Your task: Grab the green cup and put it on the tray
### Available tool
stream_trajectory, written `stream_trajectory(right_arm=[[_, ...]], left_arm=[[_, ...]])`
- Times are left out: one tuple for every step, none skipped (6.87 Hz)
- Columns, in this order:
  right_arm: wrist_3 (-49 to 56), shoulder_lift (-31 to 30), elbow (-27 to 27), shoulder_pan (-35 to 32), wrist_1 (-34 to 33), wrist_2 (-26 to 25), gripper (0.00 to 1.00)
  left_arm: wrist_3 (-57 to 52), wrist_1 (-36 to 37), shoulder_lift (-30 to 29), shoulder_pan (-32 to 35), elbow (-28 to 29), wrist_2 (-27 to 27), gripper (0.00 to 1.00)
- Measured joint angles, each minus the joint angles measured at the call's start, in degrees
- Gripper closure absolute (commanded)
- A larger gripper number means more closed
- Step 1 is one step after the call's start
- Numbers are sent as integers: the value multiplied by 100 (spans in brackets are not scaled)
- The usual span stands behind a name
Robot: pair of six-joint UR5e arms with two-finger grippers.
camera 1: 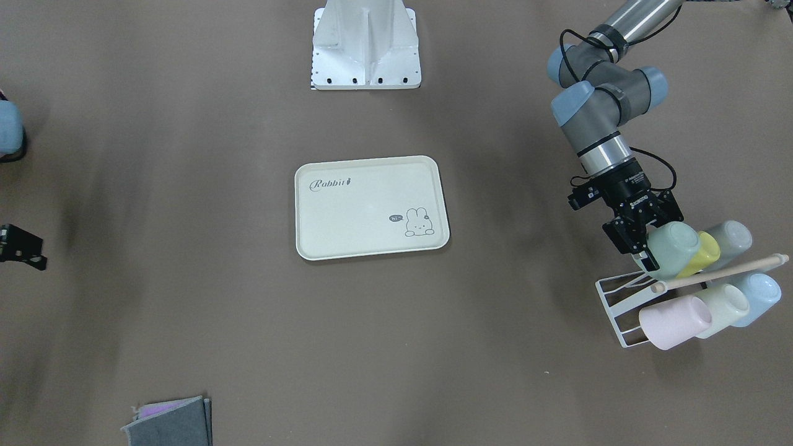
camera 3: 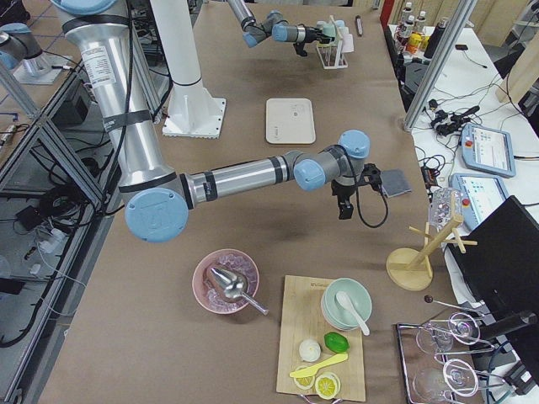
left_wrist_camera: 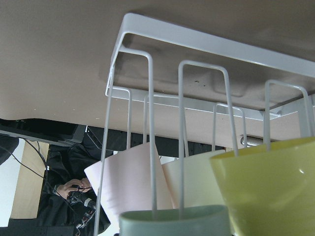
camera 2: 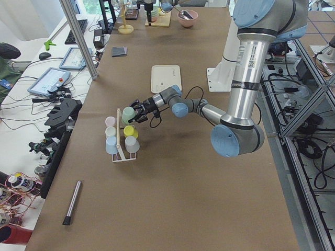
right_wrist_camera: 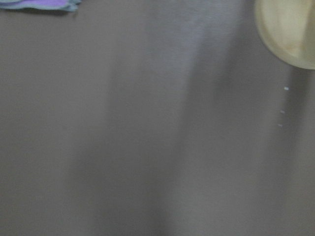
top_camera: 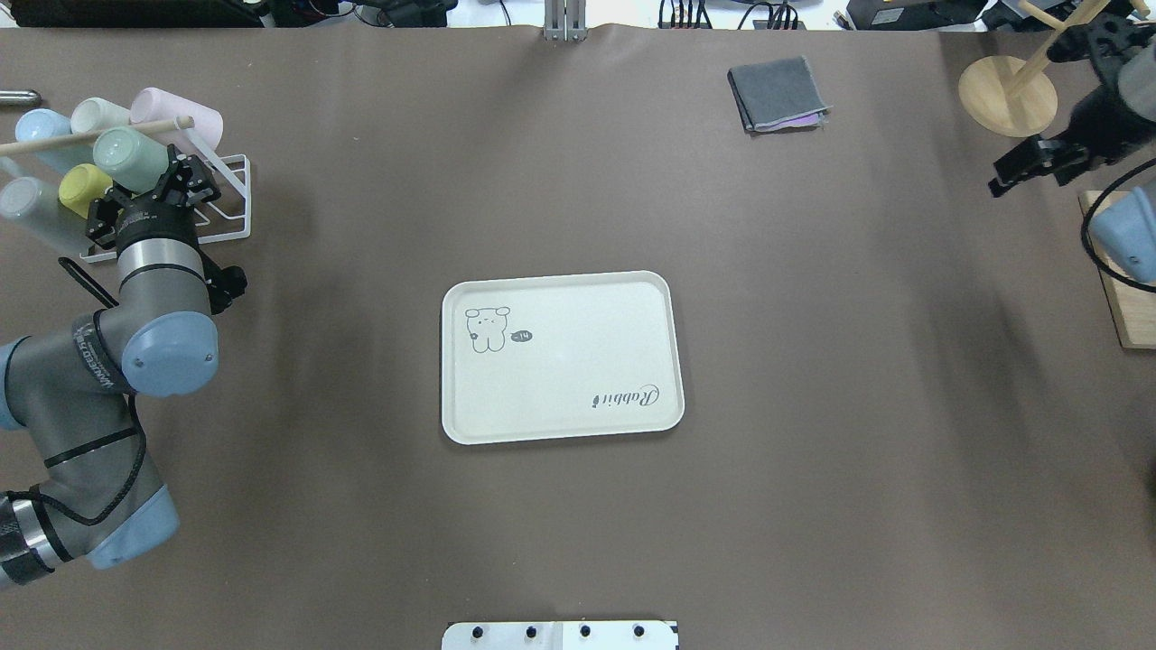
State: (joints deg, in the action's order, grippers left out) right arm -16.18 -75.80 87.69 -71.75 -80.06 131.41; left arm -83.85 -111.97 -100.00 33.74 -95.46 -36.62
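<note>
The green cup [camera 1: 675,246] lies tilted at the white wire cup rack [camera 1: 613,303], its rim toward the rack wires. The gripper's fingers sit on either side of the cup and look shut on it. The overhead view shows the same cup [top_camera: 131,155] and gripper [top_camera: 144,185]. The left wrist view shows the cup's rim [left_wrist_camera: 174,221] at the bottom edge, with the rack wires [left_wrist_camera: 206,42] beyond. The cream "Rabbit" tray [camera 1: 365,210] lies at the table's middle and holds nothing. My right gripper [top_camera: 1030,167] hangs at the far right; it is open.
The rack also holds a pink cup [camera 1: 675,322], a pale whitish-green cup [camera 1: 722,310], a light blue cup [camera 1: 756,297], a yellow cup [camera 1: 703,254] and a grey-blue cup [camera 1: 731,241]. A folded grey cloth [top_camera: 777,95] and a wooden stand [top_camera: 1007,95] are at the far right.
</note>
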Motion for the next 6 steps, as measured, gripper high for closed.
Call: stream_trajectory(right_arm=[[601, -202, -20, -362, -280, -46, 0], [960, -370, -60, -688, -429, -140, 0], [1162, -538, -106, -1028, -504, -226, 0], [1452, -742, -170, -1370, -557, -264, 0], [1794, -890, -305, -1662, -637, -256, 0], [1988, -918, -470, -1865, -826, -204, 0]], left_arm=[[-116, 0, 21, 46, -118, 19, 42], [-261, 0, 56, 93, -276, 22, 42], [-409, 0, 118, 135, -486, 21, 50], [-483, -5, 189, 175, -721, 8, 58], [-506, -15, 214, 230, -944, -15, 58], [-505, -32, 200, 292, -1111, -114, 59]])
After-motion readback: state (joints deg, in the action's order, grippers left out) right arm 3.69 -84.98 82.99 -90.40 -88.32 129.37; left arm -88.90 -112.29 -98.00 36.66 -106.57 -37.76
